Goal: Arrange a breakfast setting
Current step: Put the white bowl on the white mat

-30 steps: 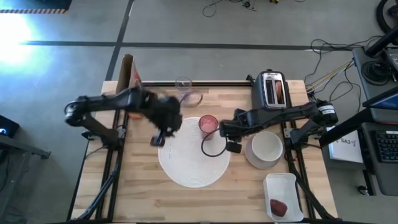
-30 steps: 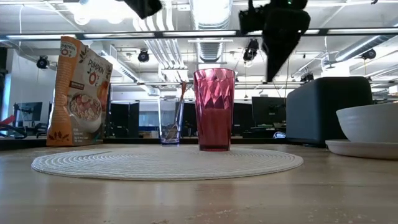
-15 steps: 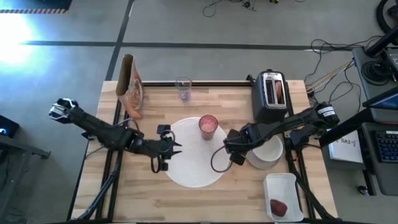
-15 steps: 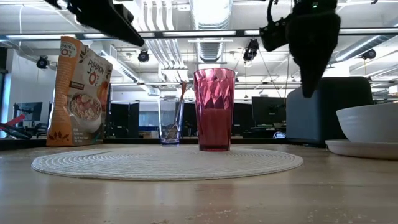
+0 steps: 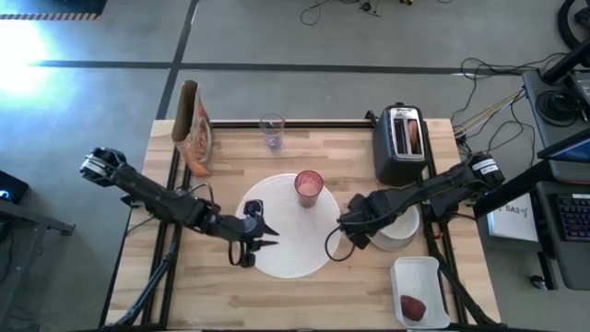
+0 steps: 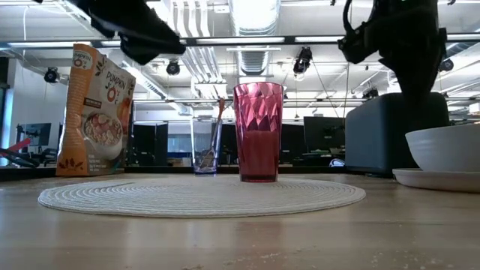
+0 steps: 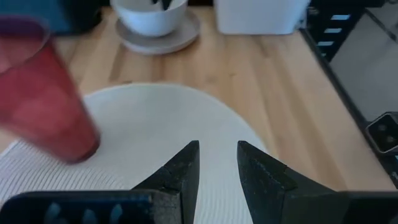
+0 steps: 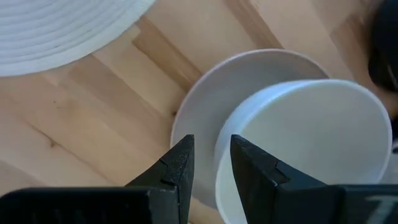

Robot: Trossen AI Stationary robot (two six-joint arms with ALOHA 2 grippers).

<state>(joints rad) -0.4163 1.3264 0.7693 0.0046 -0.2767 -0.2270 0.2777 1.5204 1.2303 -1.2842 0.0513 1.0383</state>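
A pink tumbler (image 5: 309, 187) stands upright on the far part of a round white woven mat (image 5: 286, 254). Right of the mat, a white bowl (image 5: 398, 221) sits on a white plate (image 8: 205, 99). A browned bread piece (image 5: 414, 136) sticks out of the toaster's (image 5: 398, 148) slot. A dark-red fruit (image 5: 412, 306) lies in a white tray (image 5: 422, 277). My left gripper (image 7: 217, 149) hovers over the mat's left part, open by a narrow gap with nothing in it. My right gripper (image 8: 211, 143) hangs pointing down above the bowl's left edge, also narrowly open with nothing between its fingers.
A cereal bag (image 5: 194, 129) stands at the far left of the table and a clear glass (image 5: 271, 129) with something in it at the far middle. Bare wood lies along the near edge, left of the tray.
My left gripper has come down and swung toward the near edge over the mat's left part, tipping from steeply down to more level. My right gripper has gone from beside the tumbler toward the right and near edge, to above the bowl's left edge, rolling as it went.
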